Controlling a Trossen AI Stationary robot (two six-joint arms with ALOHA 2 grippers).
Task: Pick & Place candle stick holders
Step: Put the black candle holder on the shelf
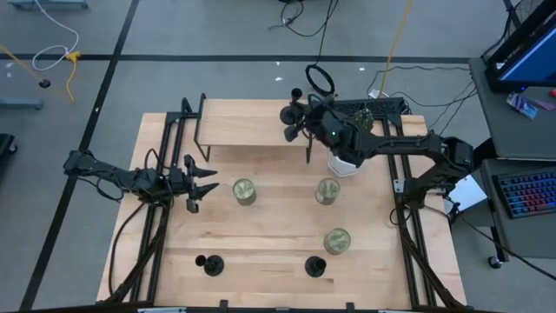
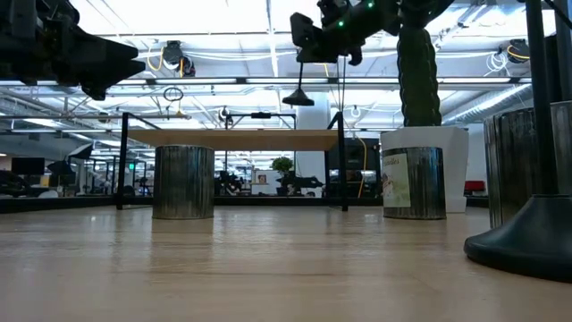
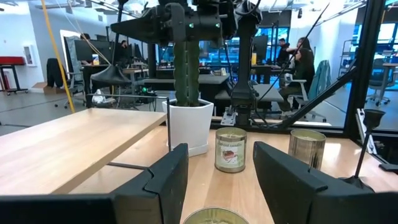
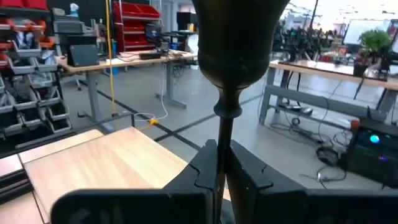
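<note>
My right gripper (image 1: 304, 122) is shut on a black candle stick holder (image 4: 239, 43) and holds it above the right end of the raised wooden shelf (image 1: 252, 135). Two more black holders stand on their round bases near the table's near edge, one left (image 1: 209, 263) and one right (image 1: 315, 266). My left gripper (image 1: 205, 185) is open and empty at the table's left, just left of a greenish-gold jar (image 1: 244, 191). My right gripper pinches the holder's thin stem (image 4: 221, 134) between its two fingers, just under the cup. The fingers come level from the table's right and lie across the stem. The holder stands upright, its base (image 2: 299, 97) hanging clear above the shelf.
Two more jars stand at mid table (image 1: 327, 190) and nearer the front (image 1: 337, 241). A white pot with a cactus (image 3: 189, 124) stands under my right arm, right of the shelf. Black frame rails run along the table's left and right sides. People sit in the room beyond.
</note>
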